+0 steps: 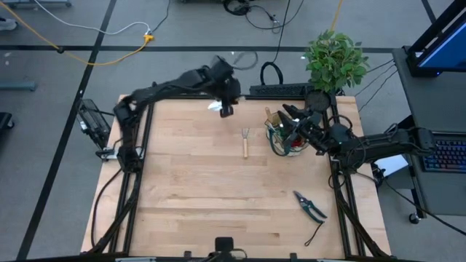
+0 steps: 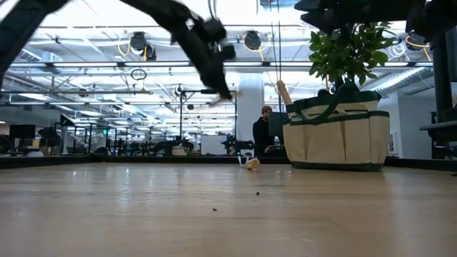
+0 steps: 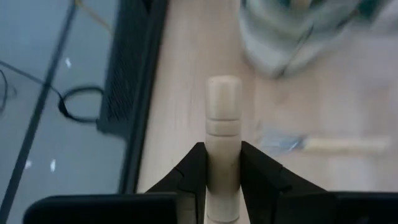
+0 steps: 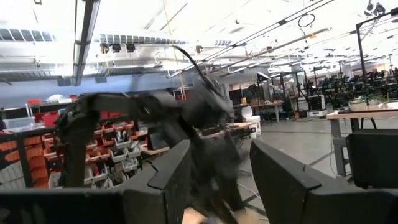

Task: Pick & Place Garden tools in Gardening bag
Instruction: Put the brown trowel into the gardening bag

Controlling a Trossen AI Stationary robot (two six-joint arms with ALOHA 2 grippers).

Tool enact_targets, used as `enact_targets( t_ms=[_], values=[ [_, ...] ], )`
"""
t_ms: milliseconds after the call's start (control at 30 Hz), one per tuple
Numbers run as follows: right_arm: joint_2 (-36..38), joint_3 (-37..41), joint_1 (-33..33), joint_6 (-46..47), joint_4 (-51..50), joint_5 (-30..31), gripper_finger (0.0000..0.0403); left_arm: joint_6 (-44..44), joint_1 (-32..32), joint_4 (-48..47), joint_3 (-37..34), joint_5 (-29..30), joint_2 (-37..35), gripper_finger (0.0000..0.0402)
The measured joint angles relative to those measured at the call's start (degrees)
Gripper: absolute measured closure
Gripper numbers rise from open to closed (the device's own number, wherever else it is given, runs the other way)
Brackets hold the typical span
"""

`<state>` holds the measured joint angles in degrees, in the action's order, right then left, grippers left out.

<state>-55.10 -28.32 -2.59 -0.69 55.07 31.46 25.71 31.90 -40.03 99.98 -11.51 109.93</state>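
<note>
My left gripper (image 3: 222,155) is shut on a wooden-handled garden tool (image 3: 222,118), raised over the table's far edge (image 1: 226,108). In the low view it hangs high near the middle. A small wooden-handled rake (image 1: 245,142) lies flat on the table's middle. Dark-handled pruning shears (image 1: 309,206) lie near the front right. The beige gardening bag (image 2: 335,135) with green trim stands on its base at the far right, with tool handles sticking out of it (image 1: 280,135). My right gripper (image 4: 221,180) stands open above the bag, with nothing between its fingers. My left gripper pinches the tool's pale wooden handle (image 3: 222,163) between its two fingers. The handle runs along the fingers, and its rounded free end (image 3: 222,90) sticks out past the tips. The tool is lifted clear of the table. The gripper slants downward and the metal head shows to its left.
A leafy potted plant (image 1: 335,62) stands at the far right corner behind the bag. A black strip (image 1: 280,90) runs along the far edge. The bare wooden table (image 1: 204,196) stretches across the near and left parts. A person (image 2: 264,132) stands in the room beyond.
</note>
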Motion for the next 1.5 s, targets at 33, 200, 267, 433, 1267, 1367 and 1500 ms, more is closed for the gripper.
enact_targets(
  t_ms=[33, 200, 267, 433, 1267, 1367, 1500],
  values=[
    [0.1, 0.0, 0.0, 0.0, 0.0, 0.0, 0.0244, -1.4, 0.0, 0.9, 0.1, -0.8, -1.7, 0.0330],
    [0.6, 0.0, 0.0, 0.0, 0.1, -0.2, 0.0241, -10.4, -0.3, 7.2, 0.1, -7.9, -8.3, 0.0330],
    [0.6, 0.0, 0.0, 0.0, 0.1, -1.7, 0.0241, -14.0, -1.0, 12.1, 0.1, -11.4, -10.3, 0.0330],
    [0.6, 0.0, 0.0, 0.0, 0.1, -6.2, 0.0241, -21.2, -4.3, 24.0, 0.1, -15.9, -11.3, 0.0330],
    [4.2, -0.1, 0.4, 4.5, 2.4, -13.8, 0.0121, -30.7, -19.8, 44.9, 0.1, -10.9, -0.9, 0.0330],
    [4.6, -0.1, 0.4, 7.1, 2.4, -13.9, 0.0120, -32.9, -19.8, 44.8, 0.1, -10.7, -0.2, 0.0330],
    [4.6, -0.1, 0.4, 9.8, 1.0, -14.0, 0.0120, -33.3, -21.1, 45.2, 0.1, -8.7, -0.4, 0.0330]
  ],
)
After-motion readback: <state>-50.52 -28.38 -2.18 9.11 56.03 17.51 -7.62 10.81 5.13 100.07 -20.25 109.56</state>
